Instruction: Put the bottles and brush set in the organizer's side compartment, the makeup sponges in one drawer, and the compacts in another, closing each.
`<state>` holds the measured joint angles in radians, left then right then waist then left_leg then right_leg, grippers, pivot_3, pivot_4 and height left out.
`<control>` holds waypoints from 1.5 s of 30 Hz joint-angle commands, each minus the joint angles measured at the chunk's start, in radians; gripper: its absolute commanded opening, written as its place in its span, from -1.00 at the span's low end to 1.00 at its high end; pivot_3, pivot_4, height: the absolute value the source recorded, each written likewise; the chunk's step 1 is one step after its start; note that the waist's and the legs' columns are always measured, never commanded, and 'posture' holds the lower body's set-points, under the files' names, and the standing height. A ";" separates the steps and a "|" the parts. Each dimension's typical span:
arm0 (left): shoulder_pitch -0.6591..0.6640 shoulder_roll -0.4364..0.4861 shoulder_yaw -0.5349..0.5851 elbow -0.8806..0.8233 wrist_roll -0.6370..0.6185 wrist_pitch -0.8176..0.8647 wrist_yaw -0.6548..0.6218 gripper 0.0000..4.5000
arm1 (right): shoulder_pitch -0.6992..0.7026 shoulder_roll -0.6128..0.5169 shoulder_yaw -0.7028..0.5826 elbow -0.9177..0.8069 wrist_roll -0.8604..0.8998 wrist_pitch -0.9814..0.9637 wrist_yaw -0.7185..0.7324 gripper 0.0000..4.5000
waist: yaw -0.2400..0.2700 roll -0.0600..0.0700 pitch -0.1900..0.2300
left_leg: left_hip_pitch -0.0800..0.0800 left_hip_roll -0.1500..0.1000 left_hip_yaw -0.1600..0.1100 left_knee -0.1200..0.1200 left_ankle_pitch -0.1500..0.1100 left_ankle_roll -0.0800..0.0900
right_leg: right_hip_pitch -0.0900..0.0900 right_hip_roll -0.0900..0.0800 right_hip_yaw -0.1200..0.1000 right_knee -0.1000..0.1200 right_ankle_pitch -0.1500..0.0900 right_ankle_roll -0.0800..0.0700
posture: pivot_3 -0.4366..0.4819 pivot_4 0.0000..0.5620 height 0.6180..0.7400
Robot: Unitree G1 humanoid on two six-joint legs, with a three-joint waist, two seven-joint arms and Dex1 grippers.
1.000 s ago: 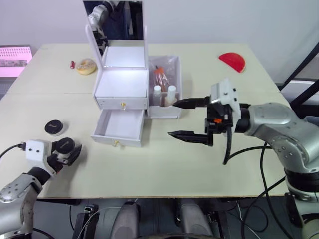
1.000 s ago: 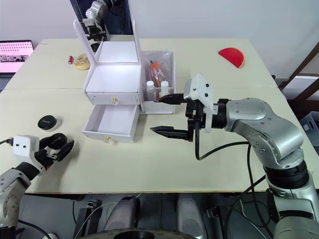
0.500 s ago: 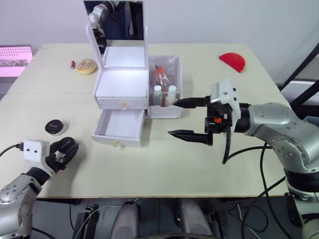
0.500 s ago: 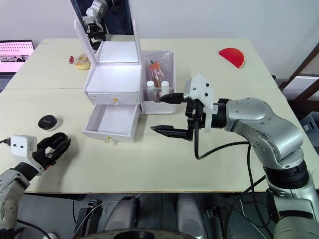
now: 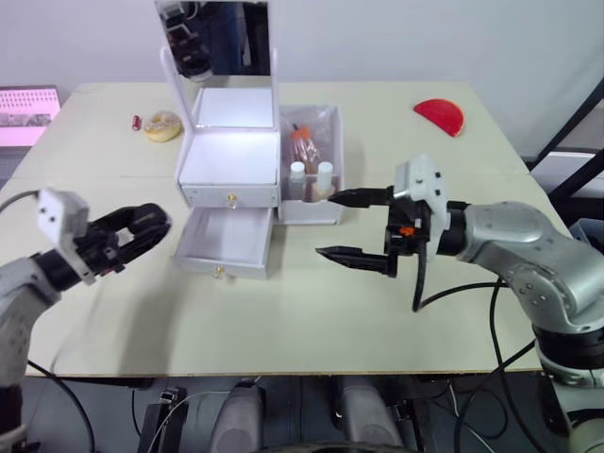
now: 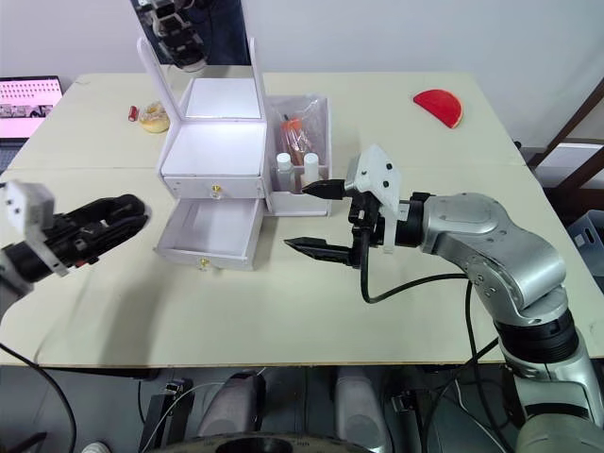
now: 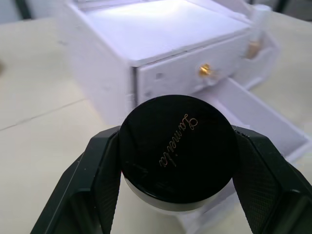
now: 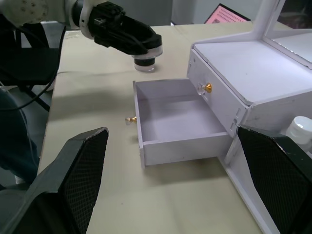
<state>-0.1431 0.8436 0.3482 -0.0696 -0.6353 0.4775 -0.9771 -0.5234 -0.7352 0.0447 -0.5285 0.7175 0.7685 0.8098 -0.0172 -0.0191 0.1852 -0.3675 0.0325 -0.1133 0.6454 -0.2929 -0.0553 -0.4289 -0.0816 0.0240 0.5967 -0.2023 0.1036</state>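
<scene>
From the head camera, the left gripper (image 5: 151, 223) is raised over the near left of a pale table (image 5: 283, 321), clenched on a black compact (image 5: 154, 220), just left of the white organizer (image 5: 231, 151). The organizer's lower drawer (image 5: 226, 241) stands pulled open and empty; the upper drawer (image 5: 231, 195) is shut. Two white-capped bottles (image 5: 311, 177) and a bagged brush set (image 5: 307, 142) stand in the side compartment. A mirror (image 5: 215, 38) rises at the organizer's far edge. A round tan item (image 5: 163, 125) and a small red thing (image 5: 138, 122) lie far left, a red half-disc (image 5: 440, 116) far right. The right gripper (image 5: 351, 226) hovers right of the drawer, fingers spread wide, holding nothing.

The left wrist camera shows the compact (image 7: 178, 151) gripped by its sides, gold script on its lid seemingly reading "Lameila", the gold-knobbed drawers beyond.

The right wrist camera looks into the open drawer (image 8: 180, 124); a second compact (image 8: 145, 64) rests on the table beyond, under the left gripper (image 8: 146, 44).
</scene>
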 commanded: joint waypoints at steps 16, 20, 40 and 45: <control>-0.215 -0.043 -0.255 0.226 0.173 -0.126 -0.222 0.18 | 0.049 -0.001 -0.057 -0.116 0.017 0.033 -0.093 1.00 | 0.001 0.000 0.000 | 0.000 0.000 0.000 0.000 0.000 0.000 | 0.000 0.000 0.000 0.000 0.000 0.000 | -0.05 -0.47 0.99; -0.236 -0.038 -0.262 0.255 0.199 -0.134 -0.228 0.18 | 0.050 0.002 -0.059 -0.121 0.027 0.035 -0.105 1.00 | 0.001 0.000 0.000 | 0.000 0.000 0.000 0.000 0.000 0.000 | 0.000 0.000 0.000 0.000 0.000 0.000 | -0.05 -0.47 0.99; -0.261 -0.024 -0.246 0.268 0.218 -0.091 -0.213 0.99 | 0.042 0.001 -0.056 -0.112 0.042 0.026 -0.118 1.00 | 0.001 0.000 0.000 | 0.001 0.000 -0.001 0.000 0.000 0.000 | 0.000 0.000 0.000 0.002 0.000 0.000 | -0.05 -0.47 0.99; -0.274 -0.021 -0.242 0.265 0.207 -0.065 -0.212 0.99 | 0.041 -0.001 -0.057 -0.107 0.038 0.023 -0.115 1.00 | 0.000 0.000 0.000 | 0.001 0.000 -0.001 0.000 0.000 0.000 | 0.000 0.000 0.000 0.002 0.000 0.000 | -0.05 -0.47 0.99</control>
<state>-0.4026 0.7991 0.0732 0.1931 -0.4266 0.3977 -1.2011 -0.4714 -0.7345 0.0221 -0.6156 0.7509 0.8080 0.6937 -0.0174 -0.0192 0.1852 -0.3662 0.0325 -0.1140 0.6452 -0.2926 -0.0548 -0.4287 -0.0815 0.0241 0.5986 -0.2023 0.1038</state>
